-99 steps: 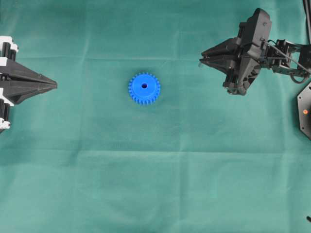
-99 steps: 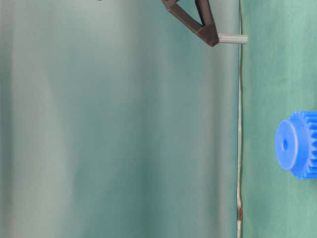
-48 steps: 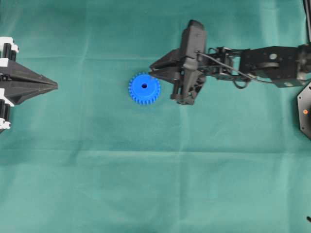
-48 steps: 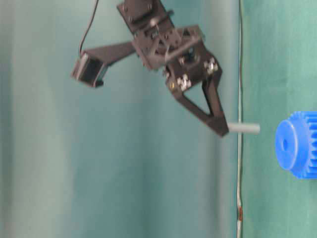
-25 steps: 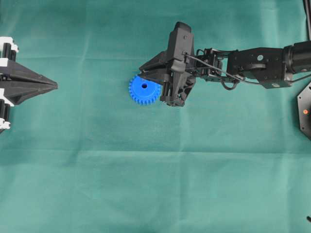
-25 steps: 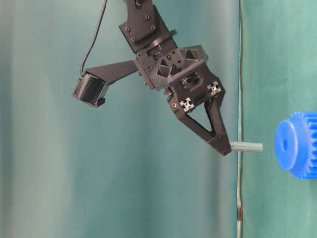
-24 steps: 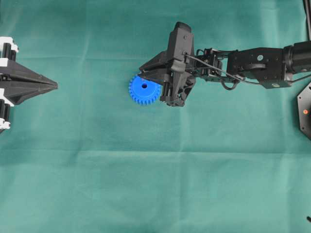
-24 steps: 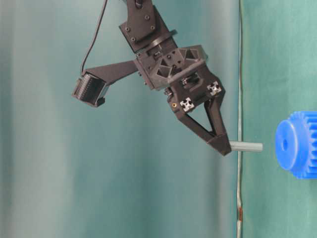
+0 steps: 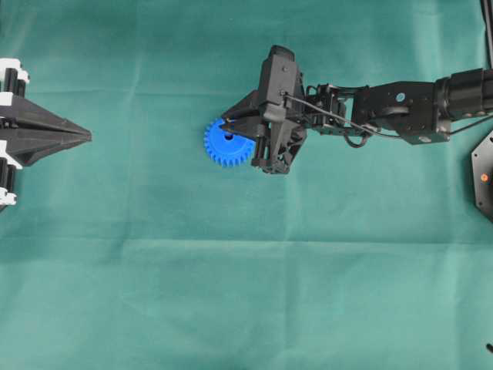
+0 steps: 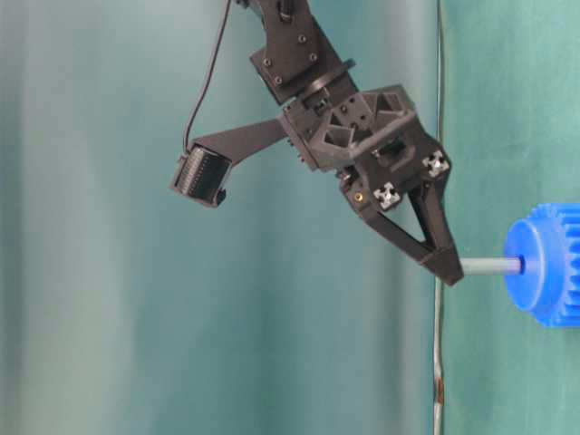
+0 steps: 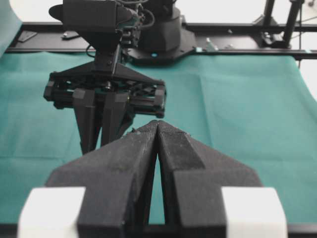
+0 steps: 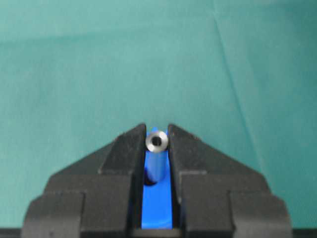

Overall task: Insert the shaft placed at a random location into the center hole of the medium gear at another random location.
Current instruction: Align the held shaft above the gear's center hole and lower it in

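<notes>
The blue medium gear [image 9: 222,145] lies flat on the green cloth; it also shows in the table-level view [image 10: 544,265] and between the jaws in the right wrist view [image 12: 157,210]. My right gripper [image 9: 228,122] is shut on the shaft [image 10: 489,265], a thin grey pin whose free end touches the gear at its center hole. In the right wrist view the shaft [image 12: 157,142] sits clamped between the fingertips, and its lower end meets the dark center hole [image 12: 151,182]. My left gripper [image 9: 86,136] is shut and empty at the far left; the left wrist view shows its tips [image 11: 157,124] together.
A black base plate [image 9: 484,176] with an orange dot sits at the right edge. The right arm [image 9: 400,108] stretches across from the right. Green cloth covers the table.
My right gripper has moved left and down with the shaft. The shaft's tip, which hung short of the gear, now touches it at the center hole. The left gripper has not moved.
</notes>
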You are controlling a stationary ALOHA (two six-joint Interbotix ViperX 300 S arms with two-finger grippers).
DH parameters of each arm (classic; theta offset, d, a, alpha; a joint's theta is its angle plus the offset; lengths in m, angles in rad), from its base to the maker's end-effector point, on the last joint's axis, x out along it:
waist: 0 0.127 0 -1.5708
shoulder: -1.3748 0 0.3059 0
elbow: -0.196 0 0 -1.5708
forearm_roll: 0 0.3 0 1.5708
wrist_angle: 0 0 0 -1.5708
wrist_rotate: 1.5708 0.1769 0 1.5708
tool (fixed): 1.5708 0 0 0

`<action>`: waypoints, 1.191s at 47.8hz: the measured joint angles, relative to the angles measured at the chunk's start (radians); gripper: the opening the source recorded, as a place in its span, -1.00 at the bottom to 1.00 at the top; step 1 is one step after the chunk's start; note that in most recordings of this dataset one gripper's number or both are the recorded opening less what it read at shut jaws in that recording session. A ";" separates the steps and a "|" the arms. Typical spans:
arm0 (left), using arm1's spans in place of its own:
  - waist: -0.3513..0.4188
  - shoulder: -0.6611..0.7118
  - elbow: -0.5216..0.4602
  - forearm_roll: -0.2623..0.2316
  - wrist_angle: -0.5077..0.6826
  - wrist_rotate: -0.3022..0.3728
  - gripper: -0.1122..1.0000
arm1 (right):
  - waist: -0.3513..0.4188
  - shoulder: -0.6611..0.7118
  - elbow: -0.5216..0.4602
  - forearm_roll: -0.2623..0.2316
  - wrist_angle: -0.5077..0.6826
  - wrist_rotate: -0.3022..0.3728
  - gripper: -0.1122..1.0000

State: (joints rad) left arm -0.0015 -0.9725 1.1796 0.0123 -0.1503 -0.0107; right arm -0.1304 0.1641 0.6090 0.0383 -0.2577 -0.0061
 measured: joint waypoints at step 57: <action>-0.002 0.000 0.000 0.000 0.000 0.000 -0.80 | 0.011 -0.021 0.000 0.005 0.002 0.000 -0.56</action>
State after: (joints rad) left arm -0.0031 -0.9725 1.1796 0.0123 -0.1503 -0.0107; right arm -0.1197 0.1427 0.6090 0.0430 -0.2562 -0.0061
